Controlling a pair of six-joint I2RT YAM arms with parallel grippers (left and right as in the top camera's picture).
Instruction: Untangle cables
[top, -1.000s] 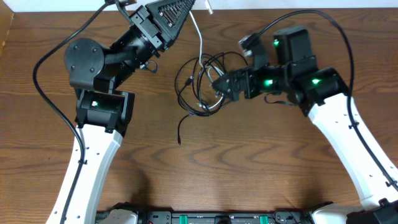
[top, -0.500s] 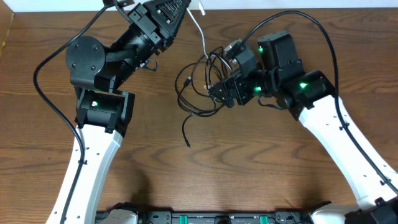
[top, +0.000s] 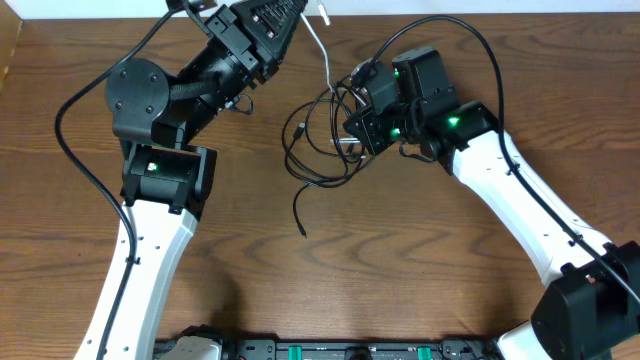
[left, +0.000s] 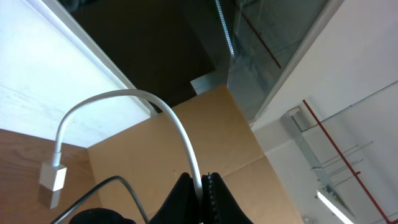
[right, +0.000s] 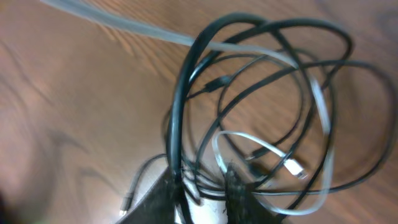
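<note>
A tangle of thin black cables (top: 318, 152) lies on the wooden table between the arms, with one loose plug end (top: 302, 230) trailing toward the front. A white cable (top: 326, 55) rises from the tangle to my left gripper (top: 302, 9) at the table's back edge. In the left wrist view, that gripper (left: 202, 185) is shut on the white cable (left: 124, 96), and its plug (left: 53, 179) dangles free. My right gripper (top: 350, 135) sits at the tangle's right side. In the right wrist view, the right gripper (right: 205, 186) is closing on several black strands (right: 261, 68), beside a white plug (right: 293, 165).
Thick black arm cords loop over the table at the left (top: 75, 150) and above the right arm (top: 470, 35). The table's back edge (top: 500, 14) meets a white wall. A cardboard box (left: 161, 155) shows behind the left fingers.
The right arm has moved down and left into the tangle and its jaws are closing on the strands. The tangle has hardly moved. The left gripper has stayed shut.
</note>
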